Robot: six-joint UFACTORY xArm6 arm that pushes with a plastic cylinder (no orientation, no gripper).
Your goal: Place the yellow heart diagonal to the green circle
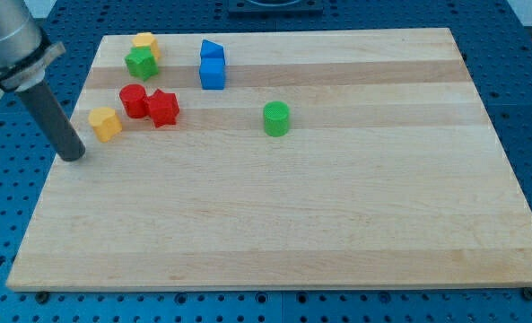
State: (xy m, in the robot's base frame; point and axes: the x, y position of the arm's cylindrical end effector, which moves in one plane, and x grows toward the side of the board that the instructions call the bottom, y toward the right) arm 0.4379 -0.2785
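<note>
The green circle (276, 118) stands near the board's middle, a little toward the view's top. One yellow block (105, 123) sits at the left; another yellow block (143, 42) sits at the top left, touching a green star (142, 63). I cannot tell which of the two is the heart. My tip (73, 158) rests on the board near its left edge, just left of and below the nearer yellow block, apart from it.
A red round block (133, 100) and a red star-like block (163, 108) touch each other right of the nearer yellow block. Two blue blocks (213, 65) are stacked close together at the top. The board's left edge (50, 179) is next to my tip.
</note>
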